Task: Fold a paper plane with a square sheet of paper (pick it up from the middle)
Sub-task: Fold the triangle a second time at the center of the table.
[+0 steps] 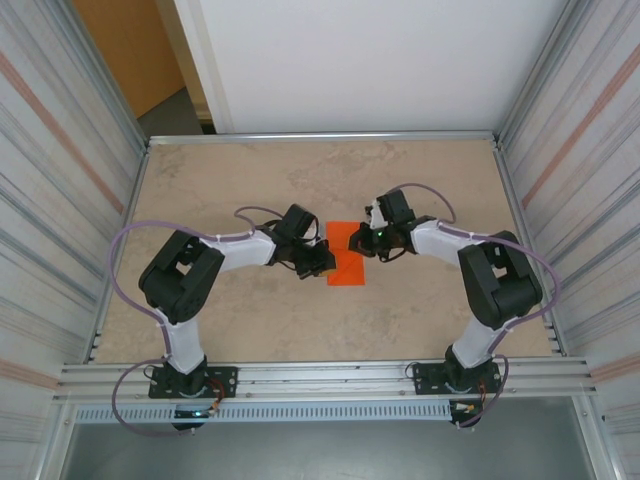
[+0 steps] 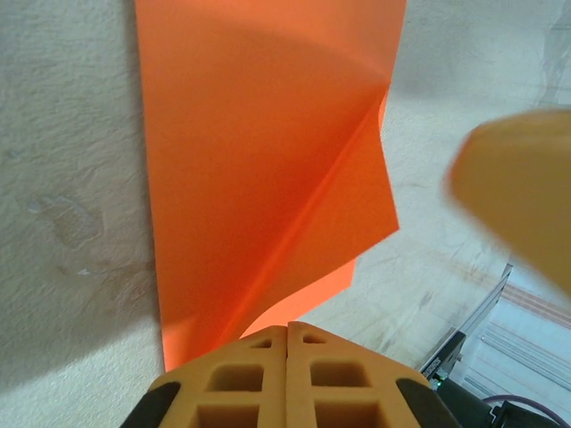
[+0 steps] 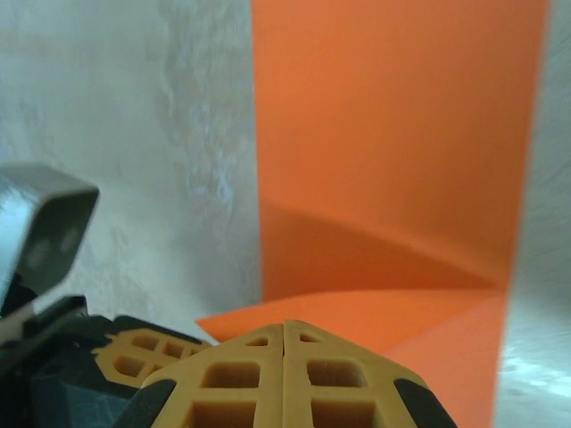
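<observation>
Soft, bright light falls from above on the surface [image 1: 420,320]. A faint shadow crosses the paper [image 2: 259,107]; a near yellow shape [image 2: 522,192], perhaps a tool, is blurred.

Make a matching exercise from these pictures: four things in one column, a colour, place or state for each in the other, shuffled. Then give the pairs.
1 square sheet of paper
2 left gripper
3 right gripper
4 table

A beige, marbled
B shut, at the sheet's right edge
C orange, partly folded
D shut, at the sheet's left edge

Pairs: 1-C, 2-D, 3-B, 4-A
</observation>
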